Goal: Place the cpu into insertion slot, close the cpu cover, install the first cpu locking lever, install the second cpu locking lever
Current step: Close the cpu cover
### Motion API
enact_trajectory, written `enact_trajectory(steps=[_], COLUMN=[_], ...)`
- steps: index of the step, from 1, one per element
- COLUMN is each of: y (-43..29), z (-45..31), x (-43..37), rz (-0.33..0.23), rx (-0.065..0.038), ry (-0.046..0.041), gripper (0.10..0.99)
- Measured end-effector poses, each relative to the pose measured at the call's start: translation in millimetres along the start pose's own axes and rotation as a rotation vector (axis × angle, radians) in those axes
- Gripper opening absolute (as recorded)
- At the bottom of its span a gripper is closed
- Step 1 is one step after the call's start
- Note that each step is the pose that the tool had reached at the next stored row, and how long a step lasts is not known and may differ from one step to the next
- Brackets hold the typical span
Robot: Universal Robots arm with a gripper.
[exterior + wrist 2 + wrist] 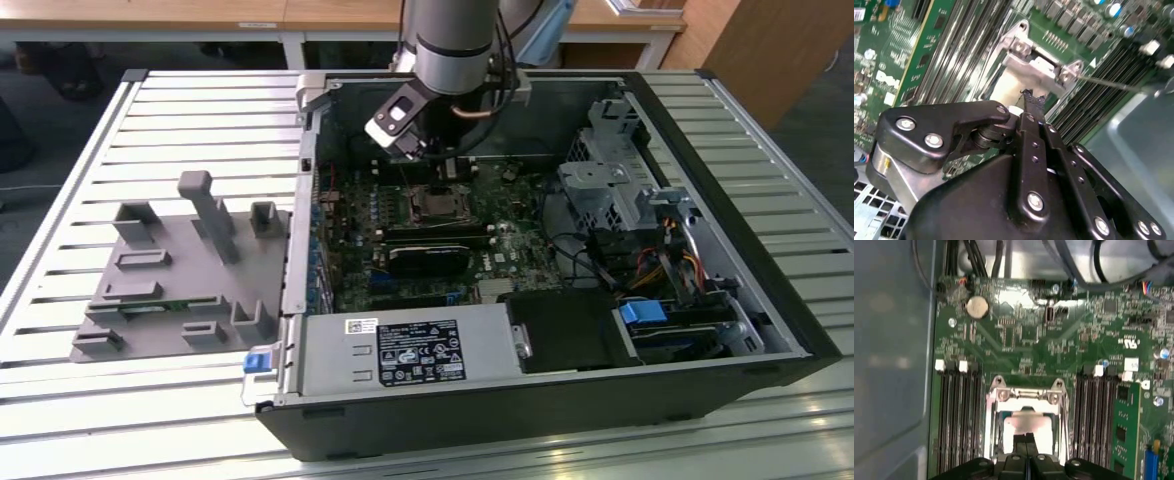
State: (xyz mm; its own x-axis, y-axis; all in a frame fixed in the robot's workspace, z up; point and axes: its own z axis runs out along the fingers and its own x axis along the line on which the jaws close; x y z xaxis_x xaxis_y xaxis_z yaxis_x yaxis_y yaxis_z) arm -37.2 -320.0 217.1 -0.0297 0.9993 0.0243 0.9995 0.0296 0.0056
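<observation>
First wrist view shows the pincer [1027,436] closed, fingers pressed together on nothing visible, tips over the pale cpu [1043,424], which lies framed by the cpu cover [1026,395].

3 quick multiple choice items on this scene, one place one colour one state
1. In the exterior view, the grey fixture tray lies where from the computer case? A) toward the exterior view's left B) inside it C) toward the exterior view's right
2. The circuit board is: A) red B) green C) white
3. The end effector is: A) wide open B) shut C) clamped on a cable
1 A, the tray sits outside the case on that side. 2 B, green in both wrist views. 3 B, its tips meet with no gap.
</observation>
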Motion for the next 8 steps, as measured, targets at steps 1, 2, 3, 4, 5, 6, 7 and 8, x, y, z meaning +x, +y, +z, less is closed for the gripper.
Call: enact_trajectory(steps=[1,2,3,4,5,6,7,8], y=[-1.3,-2.5,-3.6,-4.9,-6.1,-7.4,-8.8,-10.0], z=[0.9,1.8,2.8,3.8,4.8,5.7,6.7,7.6], x=[0.0,0.0,0.0,0.0,0.0,0.1,0.1,0.1], rz=[0.0,0.0,0.0,0.0,0.0,0.0,0.0,0.0], rx=[0.0,0.0,0.0,0.0,0.0,0.0,0.0,0.0], ry=[0.0001,0.0,0.0,0.0,0.0,0.0,0.0,0.0001], gripper=[0.106,0.106,0.106,0.106,0.106,0.106,0.106,0.106])
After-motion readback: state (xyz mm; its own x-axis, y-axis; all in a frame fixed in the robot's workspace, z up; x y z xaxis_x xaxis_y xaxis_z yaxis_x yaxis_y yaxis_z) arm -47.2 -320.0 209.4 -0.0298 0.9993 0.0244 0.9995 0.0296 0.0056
